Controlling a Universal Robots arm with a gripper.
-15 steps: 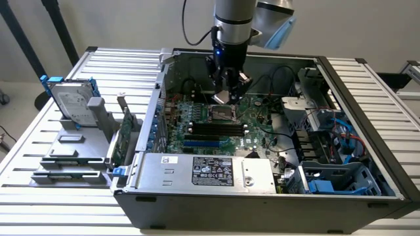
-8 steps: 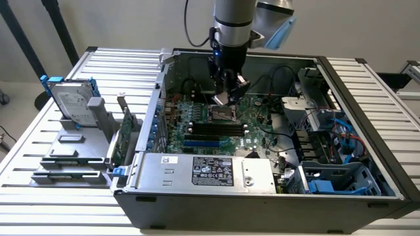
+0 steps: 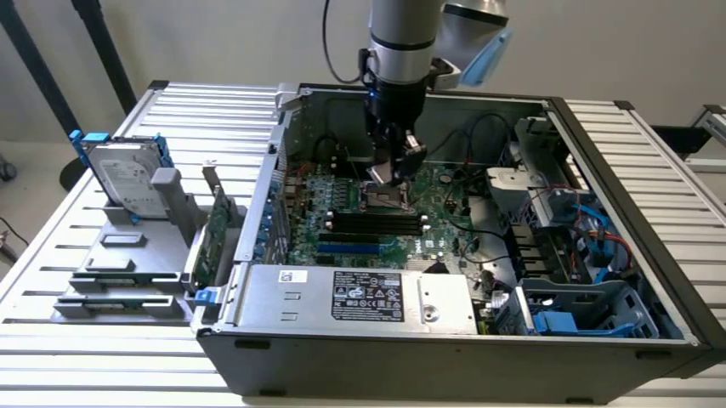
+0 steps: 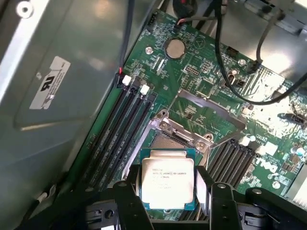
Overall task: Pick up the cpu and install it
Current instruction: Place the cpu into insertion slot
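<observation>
The cpu (image 4: 168,179), a flat square chip with a silver-grey lid and printed lettering, sits between my two black fingers (image 4: 128,199), which press on its opposite edges. My gripper (image 4: 169,184) is shut on the cpu and hovers just above the open socket (image 4: 178,139) on the green motherboard (image 4: 201,72). The socket's metal load frame (image 4: 211,103) is swung up behind it. In the exterior view my gripper (image 3: 389,172) hangs inside the open computer case (image 3: 454,340), with the cpu (image 3: 380,174) a little above the socket (image 3: 386,201).
Black memory slots (image 4: 120,129) run beside the socket and black cables (image 4: 240,72) cross the board. A power supply (image 3: 363,293) sits at the case front. A grey stand on the exterior view's left holds a blue-bracketed hard drive (image 3: 122,177) and a green card (image 3: 216,229).
</observation>
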